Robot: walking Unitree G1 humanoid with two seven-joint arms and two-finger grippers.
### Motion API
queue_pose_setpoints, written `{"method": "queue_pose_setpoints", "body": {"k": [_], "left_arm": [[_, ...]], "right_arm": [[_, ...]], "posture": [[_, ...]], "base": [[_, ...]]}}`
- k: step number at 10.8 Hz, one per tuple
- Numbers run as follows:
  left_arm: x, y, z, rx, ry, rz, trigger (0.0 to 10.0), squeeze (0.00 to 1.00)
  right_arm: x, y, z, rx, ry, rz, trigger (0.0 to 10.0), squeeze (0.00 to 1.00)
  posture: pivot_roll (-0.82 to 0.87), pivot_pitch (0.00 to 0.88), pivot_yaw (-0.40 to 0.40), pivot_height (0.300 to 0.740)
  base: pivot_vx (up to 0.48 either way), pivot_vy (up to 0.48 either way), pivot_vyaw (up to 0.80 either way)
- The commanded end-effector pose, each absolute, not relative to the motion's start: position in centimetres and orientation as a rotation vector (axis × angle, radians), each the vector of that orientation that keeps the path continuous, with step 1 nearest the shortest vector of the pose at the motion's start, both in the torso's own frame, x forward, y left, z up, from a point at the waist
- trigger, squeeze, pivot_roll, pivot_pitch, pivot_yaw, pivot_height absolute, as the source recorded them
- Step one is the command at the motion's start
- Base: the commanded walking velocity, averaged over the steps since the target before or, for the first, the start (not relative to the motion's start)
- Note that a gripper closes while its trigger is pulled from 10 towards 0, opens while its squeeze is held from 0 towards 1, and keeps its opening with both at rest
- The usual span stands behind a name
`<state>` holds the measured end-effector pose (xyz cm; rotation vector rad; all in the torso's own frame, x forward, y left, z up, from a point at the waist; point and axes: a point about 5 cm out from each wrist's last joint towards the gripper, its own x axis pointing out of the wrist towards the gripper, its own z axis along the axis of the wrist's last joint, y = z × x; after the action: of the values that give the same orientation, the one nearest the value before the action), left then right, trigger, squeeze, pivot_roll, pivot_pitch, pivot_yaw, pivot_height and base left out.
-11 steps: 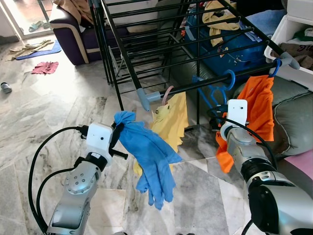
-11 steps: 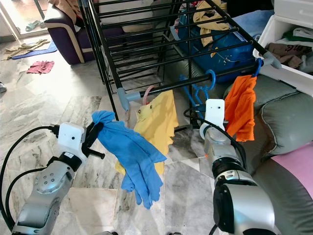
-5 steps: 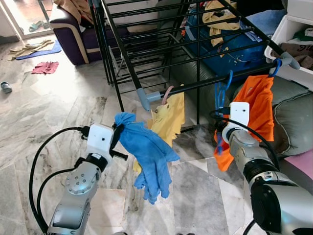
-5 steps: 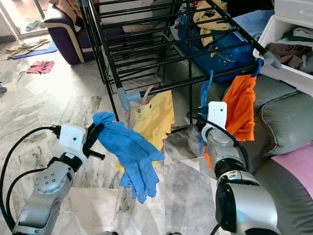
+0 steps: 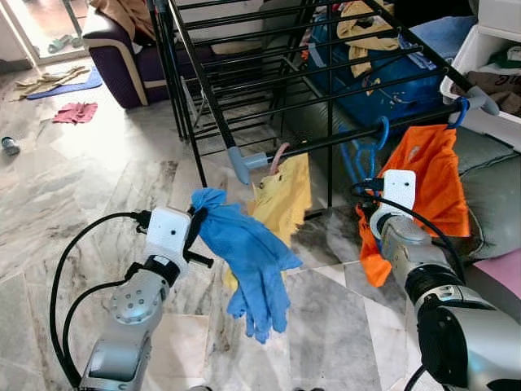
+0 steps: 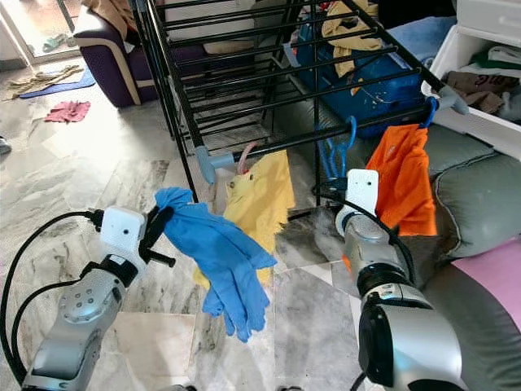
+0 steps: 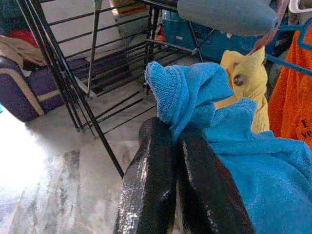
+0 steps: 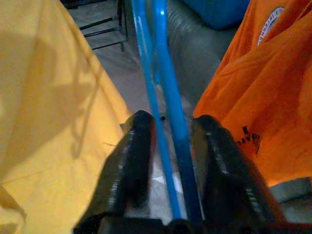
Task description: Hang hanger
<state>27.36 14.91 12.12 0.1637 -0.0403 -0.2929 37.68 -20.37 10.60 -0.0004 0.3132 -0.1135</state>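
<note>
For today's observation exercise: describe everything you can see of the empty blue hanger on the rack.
The blue hanger is thin and glossy, plastic by its look, with no garment on it. Its round hook loops over the black rack rail's front bar, between the yellow shirt and the orange shirt. The body hangs down, seen nearly edge-on. In the right wrist view two of its bars run between the right gripper jaws, which stand parted around them.
</note>
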Motion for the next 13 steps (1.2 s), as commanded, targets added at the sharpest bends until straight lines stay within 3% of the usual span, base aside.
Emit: {"method": "queue_pose_setpoints", "body": {"k": [1, 6, 13], "left_arm": [[27.3, 14.8, 11.9, 0.173, -0.027, -0.297, 10.0, 0.0], [27.5, 14.6, 11.9, 0.178, -0.027, -0.301, 10.0, 0.0], [27.6, 14.0, 11.6, 0.172, -0.041, -0.29, 10.0, 0.0]], "right_arm": [[37.9, -20.2, 10.9, 0.006, 0.312, -0.105, 0.0, 0.0], [37.8, -20.2, 10.8, 0.011, 0.305, -0.111, 0.0, 0.0], [38.4, -17.7, 13.0, 0.0, 0.129, -0.012, 0.0, 0.0]], "posture": [[0.06, 0.101, 0.007, 0.74], [0.06, 0.095, 0.009, 0.74], [0.04, 0.06, -0.01, 0.74]], "base": [[0.0, 0.0, 0.0], [0.0, 0.0, 0.0], [0.0, 0.0, 0.0]]}}
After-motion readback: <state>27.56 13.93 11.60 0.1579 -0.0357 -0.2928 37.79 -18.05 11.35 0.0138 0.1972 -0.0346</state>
